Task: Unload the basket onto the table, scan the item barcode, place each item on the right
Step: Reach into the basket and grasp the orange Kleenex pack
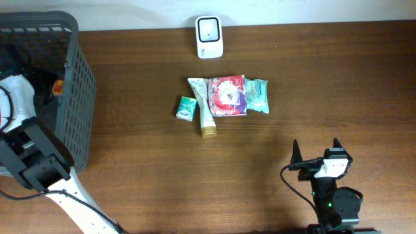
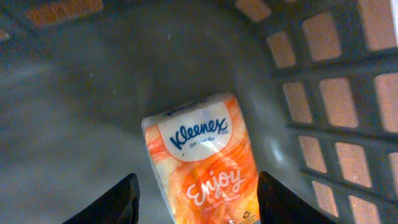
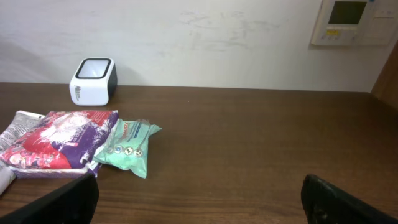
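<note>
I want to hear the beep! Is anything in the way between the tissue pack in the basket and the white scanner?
Yes: the basket's gray wall. The Kleenex pack lies on the basket floor, so it must be lifted over that wall. Beyond it, the table toward the scanner looks bare.

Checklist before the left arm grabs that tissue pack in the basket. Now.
1. Kleenex pack sits between the left gripper jaws: ok.
2. Jaws closed firmly on the pack: not ok, a gap shows on one side.
3. Gripper is clear of the basket wall: ok.
4. Barcode side located: cannot tell, only the logo face shows.
5. Scanner unobstructed: ok.
6. Right gripper open and away from the items: ok.
</note>
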Available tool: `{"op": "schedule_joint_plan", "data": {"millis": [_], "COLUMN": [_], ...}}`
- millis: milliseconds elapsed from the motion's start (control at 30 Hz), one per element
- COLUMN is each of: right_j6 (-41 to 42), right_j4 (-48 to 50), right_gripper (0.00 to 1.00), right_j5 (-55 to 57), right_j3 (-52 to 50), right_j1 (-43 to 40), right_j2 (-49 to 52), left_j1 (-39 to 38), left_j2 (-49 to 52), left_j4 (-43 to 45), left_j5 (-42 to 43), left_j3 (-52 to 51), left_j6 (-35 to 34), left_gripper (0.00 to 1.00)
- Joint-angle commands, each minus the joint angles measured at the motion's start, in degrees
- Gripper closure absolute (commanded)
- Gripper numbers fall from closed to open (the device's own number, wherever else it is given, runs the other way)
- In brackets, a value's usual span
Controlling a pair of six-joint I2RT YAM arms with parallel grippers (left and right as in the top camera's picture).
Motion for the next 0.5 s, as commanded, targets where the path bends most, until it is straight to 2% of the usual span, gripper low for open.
{"op": "schedule_joint_plan", "data": {"millis": [0,67,133,167,233,267,367,467], "right_j6": [0.3,0.3,0.3,0.3,0.3,0.3,0.3,0.3], "right_j4": [-0.2,-0.2,-0.2,-0.2,-0.2,-0.2,-0.2,-0.2], "right_gripper": [0.01,0.01,0.01,0.01,0.01,0.01,0.01,0.01], "right_j5": [0.5,0.5,0.5,0.5,0.5,0.5,0.5,0.5], "right_j3": [-0.5,-0.5,-0.5,-0.5,-0.5,-0.5,-0.5,-0.5], "right_j1": [-0.4,-0.4,-0.4,-0.4,-0.4,-0.4,-0.4,-0.4], "right_j2": [-0.4,-0.4,-0.4,-0.4,-0.4,-0.4,-0.4,-0.4], "left_j1": [-0.3,-0.3,-0.2,0.0,0.4,0.6,2.8,5.1], "left_j2": [2.8,4.2,4.5,4.5,4.5,4.5,4.2,1.2], "left_j4": [-0.7,-1.5,-2.1,-2.2,-2.5,-2.7,-8.6,-18.7], "left_j5": [0.6,0.6,0.6,0.6,0.6,0.6,0.6,0.6], "left_j3": [-1.1,-1.1,-1.1,-1.1,-1.1,-1.0,2.1,10.0], "left_j6": [-0.7,-0.5,-0.5,-0.5,-0.5,0.0,0.0,0.0], "left_gripper": [0.45,0.58,0.85,0.93,1.00,1.00,1.00,1.00]}}
